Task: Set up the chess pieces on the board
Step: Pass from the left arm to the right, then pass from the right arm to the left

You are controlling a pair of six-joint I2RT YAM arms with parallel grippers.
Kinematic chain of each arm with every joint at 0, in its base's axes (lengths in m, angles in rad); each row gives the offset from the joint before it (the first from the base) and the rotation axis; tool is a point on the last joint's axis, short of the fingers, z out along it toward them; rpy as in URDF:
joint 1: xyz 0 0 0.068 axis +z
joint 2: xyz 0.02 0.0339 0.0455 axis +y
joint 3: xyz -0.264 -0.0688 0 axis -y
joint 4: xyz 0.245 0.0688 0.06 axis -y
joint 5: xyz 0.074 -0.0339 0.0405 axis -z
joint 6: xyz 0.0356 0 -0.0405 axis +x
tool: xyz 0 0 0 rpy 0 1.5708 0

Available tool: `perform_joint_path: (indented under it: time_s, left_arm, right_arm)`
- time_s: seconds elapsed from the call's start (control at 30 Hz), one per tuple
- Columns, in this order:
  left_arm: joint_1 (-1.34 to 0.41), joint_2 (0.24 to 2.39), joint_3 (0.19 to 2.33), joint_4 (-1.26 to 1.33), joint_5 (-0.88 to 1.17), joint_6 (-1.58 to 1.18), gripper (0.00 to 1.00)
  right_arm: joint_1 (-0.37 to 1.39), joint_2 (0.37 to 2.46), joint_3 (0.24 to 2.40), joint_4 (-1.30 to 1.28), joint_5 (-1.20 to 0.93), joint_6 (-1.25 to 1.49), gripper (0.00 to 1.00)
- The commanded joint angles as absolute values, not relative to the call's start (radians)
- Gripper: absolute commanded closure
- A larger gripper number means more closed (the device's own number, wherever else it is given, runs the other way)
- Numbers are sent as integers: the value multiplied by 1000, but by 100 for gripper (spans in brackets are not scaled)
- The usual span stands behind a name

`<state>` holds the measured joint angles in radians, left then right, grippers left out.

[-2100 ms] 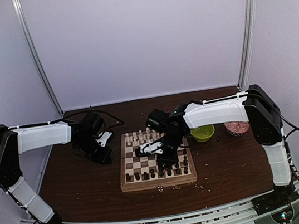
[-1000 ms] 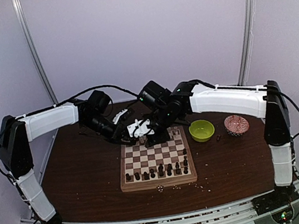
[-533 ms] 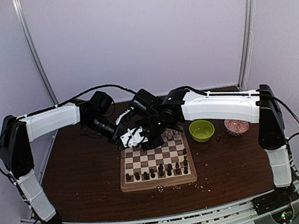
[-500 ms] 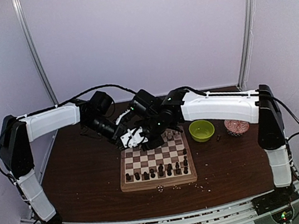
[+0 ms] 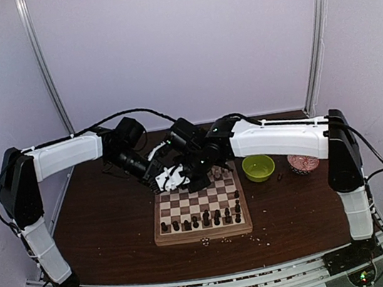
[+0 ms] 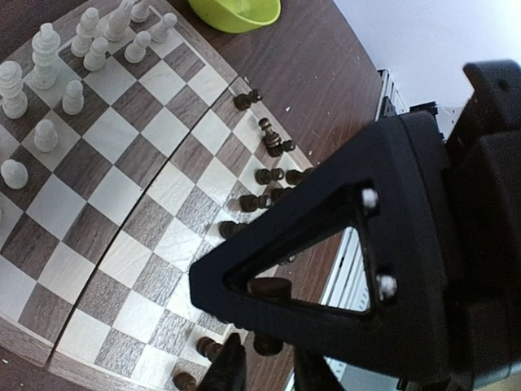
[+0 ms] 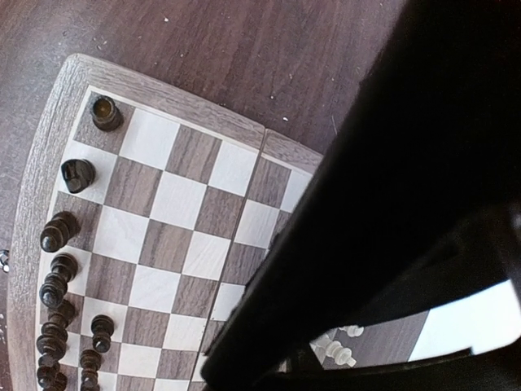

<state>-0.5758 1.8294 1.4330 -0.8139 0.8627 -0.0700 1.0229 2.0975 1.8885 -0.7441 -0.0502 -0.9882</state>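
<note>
Judging from their size, we take the chess pieces to be very light, rigid turned wood with smooth, rounded sides. They should tip or roll at a slight nudge and could squirt out of a pinch that lands too high. We would take each one low on the stem, just above the base and below the head, coming straight down so its neighbours are not brushed.

The dark pieces [image 5: 203,221] stand along the near rank of the board [image 5: 204,236]. In the right wrist view they are unevenly spaced, with two alone near one corner and the rest bunched together. The cream pieces [image 6: 49,73] cluster over the far ranks, close enough that reaching one cleanly looks awkward. The board lies flat on the counter [image 5: 111,235], about midway between the two arm bases.

The left arm [image 5: 63,154] and the right arm [image 5: 277,138] meet over the far edge of the board. The left jaws show only as two dark fingertips [image 6: 232,368] at the bottom of the wrist view. They stand apart, and we see a dark chess piece between them. The right jaws are hidden by black housing, so we cannot tell how they stand.

To the right of the board sit a lime-green bowl [image 5: 258,167] and, beyond it, a red patterned bowl [image 5: 303,163]. We see nothing inside the green one, and the red one is too small to read. Pale crumbs [image 5: 224,240] lie on the counter by the near rim.
</note>
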Motion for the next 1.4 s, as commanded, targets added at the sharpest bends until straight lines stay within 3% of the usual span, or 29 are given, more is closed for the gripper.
perform_joint_path:
  time_s: [0.0, 0.17, 0.37, 0.47, 0.8, 1.37]
  left_arm:
    - [-579, 1802, 1445, -817, 849, -51, 72]
    - [-579, 1636, 1319, -605, 769, -139, 70]
    - [-588, 1360, 908, 125, 665, -382, 69]
    - [-638, 1279, 814, 320, 545, -352, 68]
    - [-755, 1316, 935, 207, 509, -139, 66]
    - [-758, 1402, 985, 156, 577, -158, 69]
  right_arm:
    - [1022, 2068, 1851, -739, -36, -943, 85]
    - [970, 1973, 1791, -755, -210, -807, 85]
    - [862, 1908, 1763, -759, -618, -556, 85]
    - [818, 1901, 1735, -704, -788, -439, 85]
    - [797, 1899, 1706, -625, -930, -330, 84]
    - [782, 1878, 1680, -588, -989, -304, 83]
